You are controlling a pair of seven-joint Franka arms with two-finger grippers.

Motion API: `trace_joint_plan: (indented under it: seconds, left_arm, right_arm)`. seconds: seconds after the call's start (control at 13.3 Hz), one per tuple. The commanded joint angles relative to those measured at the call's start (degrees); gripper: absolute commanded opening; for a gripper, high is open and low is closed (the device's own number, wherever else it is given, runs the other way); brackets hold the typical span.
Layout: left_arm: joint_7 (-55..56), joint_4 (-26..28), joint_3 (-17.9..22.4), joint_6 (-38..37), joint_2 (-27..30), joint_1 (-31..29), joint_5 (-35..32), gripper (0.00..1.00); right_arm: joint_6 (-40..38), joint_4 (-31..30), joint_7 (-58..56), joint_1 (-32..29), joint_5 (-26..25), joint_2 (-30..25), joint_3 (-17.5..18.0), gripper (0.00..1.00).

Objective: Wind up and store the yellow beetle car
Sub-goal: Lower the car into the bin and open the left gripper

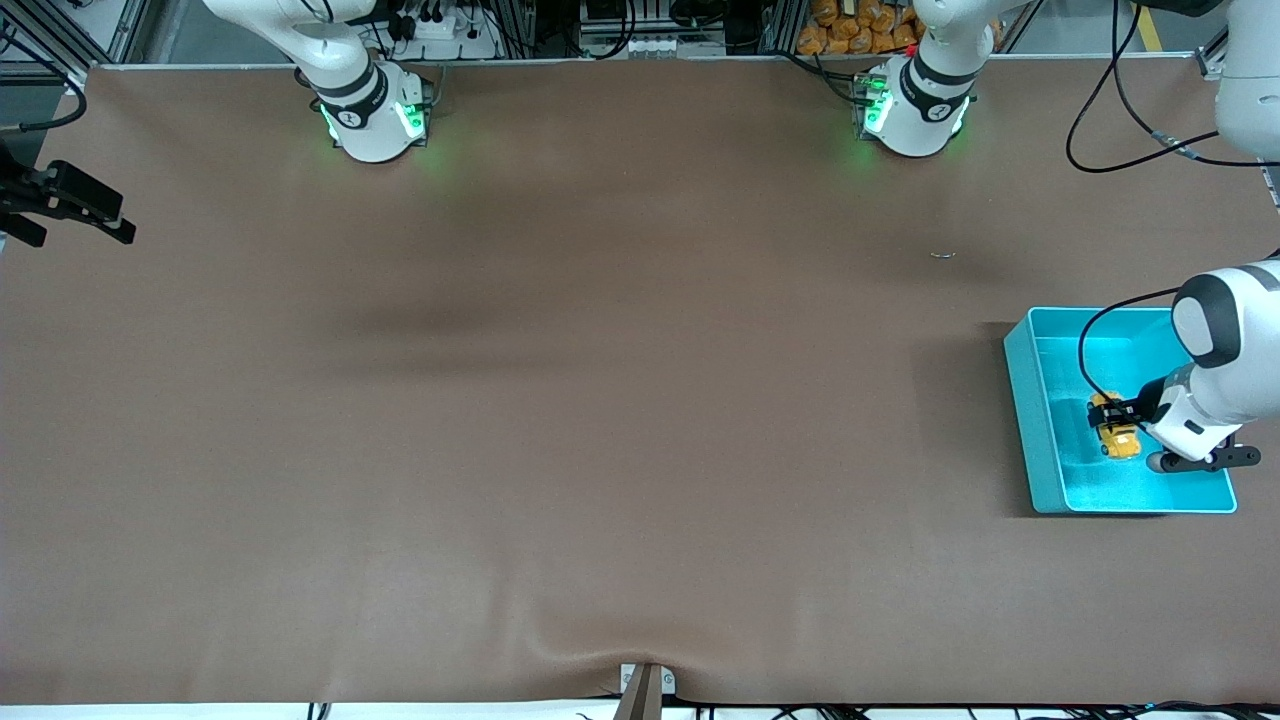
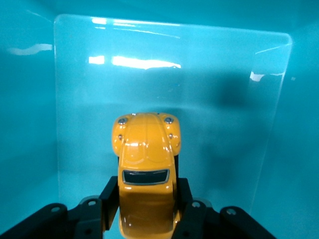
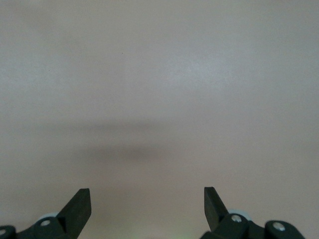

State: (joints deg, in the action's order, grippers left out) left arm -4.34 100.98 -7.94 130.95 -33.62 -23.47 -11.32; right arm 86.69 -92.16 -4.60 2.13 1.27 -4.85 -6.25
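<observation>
**Entry: yellow beetle car, held inside the bin, release outstanding**

Item: the yellow beetle car (image 2: 146, 169). You had it clamped by its flanks between the two fingers (image 2: 110, 196) of the left gripper (image 1: 1117, 413), nose pointing away from the wrist toward the bin's end wall.

Location: inside the turquoise bin (image 1: 1030, 420), low over its floor. You could not tell from these views whether the wheels touched the floor. On the front view's clock face the bin sat at about 3 o'clock, toward the left arm's end of the brown table (image 1: 560, 420).

Right gripper (image 3: 147, 205): jaws stood wide apart, empty, over bare table; that arm waited.

Progress, as a judgement: the carry into the bin looked done, and whether the winding was done could not be read here. What was left for you: open the fingers, lift clear, leave the car in the bin.
</observation>
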Motion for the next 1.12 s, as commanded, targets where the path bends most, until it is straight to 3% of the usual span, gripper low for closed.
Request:
trace_joint_plan:
  seconds: [0.0, 0.45, 0.53, 0.67, 1.05]
  left_arm:
    - [0.6, -1.4, 0.0, -0.2, -1.4, 0.1, -1.1, 0.00]
    - [0.5, -1.4, -0.1, -0.1, -2.6, 0.4, -1.4, 0.02]
    - [0.6, -1.4, -0.1, -0.2, -2.6, 0.4, -1.3, 0.26]
    - [-0.1, -1.4, -0.1, -0.1, -2.6, 0.4, -1.4, 1.00]
    - [0.7, -1.3, -0.2, -0.2, -2.1, 0.5, -1.3, 1.00]
  right_arm:
    - [-0.6, 0.1, -0.2, -0.6, -0.4, -0.7, 0.4, 1.00]
    - [-0.7, 0.1, -0.2, -0.7, -0.4, -0.7, 0.4, 1.00]
    - [-0.7, 0.1, -0.2, -0.7, -0.5, -0.7, 0.4, 1.00]
    - [-0.7, 0.1, -0.2, -0.6, -0.4, -0.7, 0.4, 1.00]
    - [-0.6, 0.1, -0.2, -0.7, -0.4, -0.7, 0.4, 1.00]
